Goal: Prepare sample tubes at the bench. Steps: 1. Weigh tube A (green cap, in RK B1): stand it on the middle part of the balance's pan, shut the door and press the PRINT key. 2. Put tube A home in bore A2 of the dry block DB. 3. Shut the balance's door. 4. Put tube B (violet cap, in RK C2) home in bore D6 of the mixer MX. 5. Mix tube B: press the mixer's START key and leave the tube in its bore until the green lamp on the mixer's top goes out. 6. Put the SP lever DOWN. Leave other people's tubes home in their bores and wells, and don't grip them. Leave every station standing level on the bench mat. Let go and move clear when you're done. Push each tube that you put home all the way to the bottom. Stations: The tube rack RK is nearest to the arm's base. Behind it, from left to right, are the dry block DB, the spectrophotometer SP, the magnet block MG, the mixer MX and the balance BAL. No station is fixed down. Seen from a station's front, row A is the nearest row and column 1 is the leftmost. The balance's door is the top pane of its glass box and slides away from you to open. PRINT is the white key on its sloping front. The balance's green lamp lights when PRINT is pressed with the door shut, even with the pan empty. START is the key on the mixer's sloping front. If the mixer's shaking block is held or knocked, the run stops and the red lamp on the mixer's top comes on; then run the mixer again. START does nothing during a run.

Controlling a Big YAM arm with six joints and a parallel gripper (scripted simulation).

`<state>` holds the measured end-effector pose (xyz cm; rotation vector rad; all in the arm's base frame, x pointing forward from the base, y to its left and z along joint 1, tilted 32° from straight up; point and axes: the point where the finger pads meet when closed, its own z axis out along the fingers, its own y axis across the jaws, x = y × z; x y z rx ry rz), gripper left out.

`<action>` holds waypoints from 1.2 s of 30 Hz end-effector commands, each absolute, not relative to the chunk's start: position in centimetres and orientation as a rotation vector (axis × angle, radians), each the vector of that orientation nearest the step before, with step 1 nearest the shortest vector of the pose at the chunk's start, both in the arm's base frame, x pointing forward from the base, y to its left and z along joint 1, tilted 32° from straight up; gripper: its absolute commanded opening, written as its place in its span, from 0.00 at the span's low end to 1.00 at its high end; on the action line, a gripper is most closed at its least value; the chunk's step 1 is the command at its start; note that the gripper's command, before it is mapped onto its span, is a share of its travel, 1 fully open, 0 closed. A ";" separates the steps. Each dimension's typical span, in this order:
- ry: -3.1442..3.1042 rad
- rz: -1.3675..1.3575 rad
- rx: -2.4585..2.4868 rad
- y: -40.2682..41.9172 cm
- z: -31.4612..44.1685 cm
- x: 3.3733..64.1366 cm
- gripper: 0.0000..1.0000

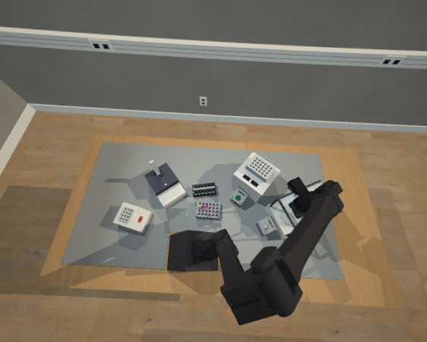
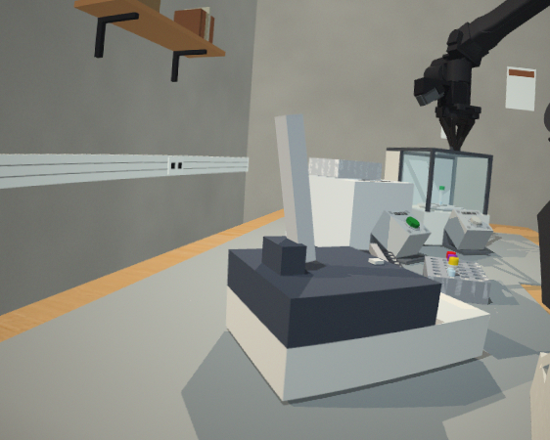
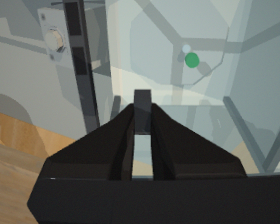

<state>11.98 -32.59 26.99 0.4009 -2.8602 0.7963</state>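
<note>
My end effector (image 3: 143,111) is pinched almost fully closed on the small dark handle (image 3: 143,96) of the balance's top door pane (image 3: 181,16). Tube A (image 3: 191,60) stands on the pan beneath the glass, below my fingertips and a little to the right. The pane looks light, rigid and slick, so I judge the handle the only sound hold, drawn straight along its track because the unfixed balance (image 2: 442,168) could skid.

Grey walls (image 1: 228,87), white trunking rail (image 1: 213,49) with sockets, plank floor (image 1: 57,125), wooden shelf (image 2: 147,22) up left.

High top view, low bench-side exterior, downward wrist; balance (image 2: 442,183) common.
</note>
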 end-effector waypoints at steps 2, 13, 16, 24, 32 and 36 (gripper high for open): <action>-2.860 0.850 0.388 -34.1 29.4 12.4 0.06; -2.861 0.845 0.389 -34.8 29.8 12.7 0.06; -2.861 0.842 0.389 -35.1 30.0 12.7 0.06; -2.861 0.836 0.390 -35.5 30.2 12.9 0.06; -2.861 0.838 0.390 -36.2 30.6 13.1 0.06; -2.861 0.838 0.390 -36.4 30.7 13.2 0.06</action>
